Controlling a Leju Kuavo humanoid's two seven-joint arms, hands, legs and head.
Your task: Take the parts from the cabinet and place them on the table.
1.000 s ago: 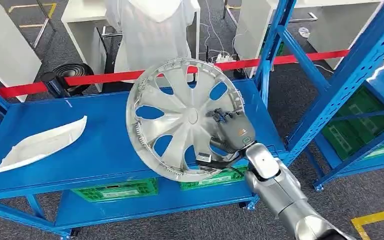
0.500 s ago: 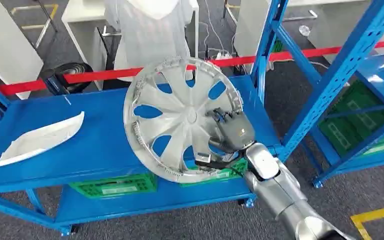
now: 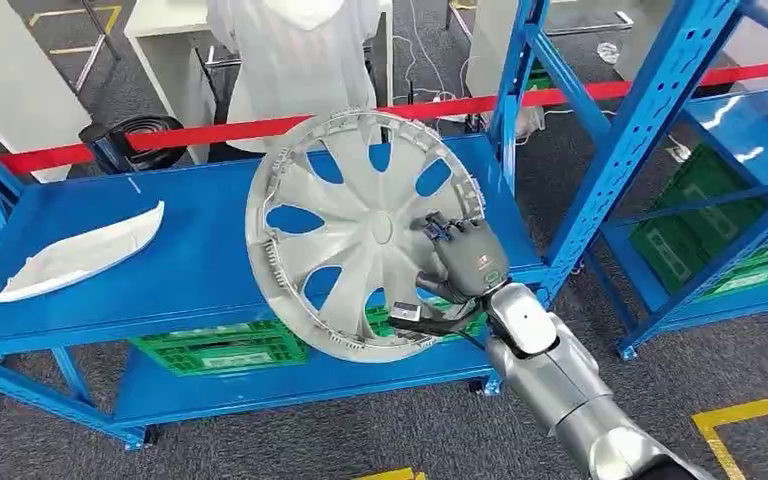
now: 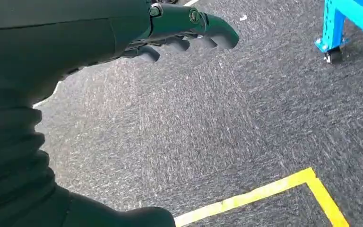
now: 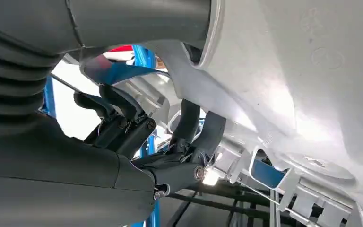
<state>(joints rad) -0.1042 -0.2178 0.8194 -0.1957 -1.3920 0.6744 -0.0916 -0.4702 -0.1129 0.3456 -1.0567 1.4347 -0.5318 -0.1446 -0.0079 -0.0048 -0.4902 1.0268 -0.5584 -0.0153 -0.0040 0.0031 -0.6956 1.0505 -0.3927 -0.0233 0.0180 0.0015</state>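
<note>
Above the right end of the blue table (image 3: 190,270), the right hand (image 3: 465,262) grips a tilted silver hubcap (image 3: 360,235), a white part (image 3: 80,252) lies near the left edge, green crates (image 3: 222,347) sit beneath, and the left hand (image 4: 189,28) hangs empty, fingers loosely apart.

The wheel cover (image 3: 365,235) looks like silver-painted plastic with a satin sheen. The surface (image 3: 200,270) is smooth, glossy blue-painted metal. The trim piece (image 3: 80,255) on its left is matt white. The floor (image 4: 194,123) is rough grey carpet.
</note>
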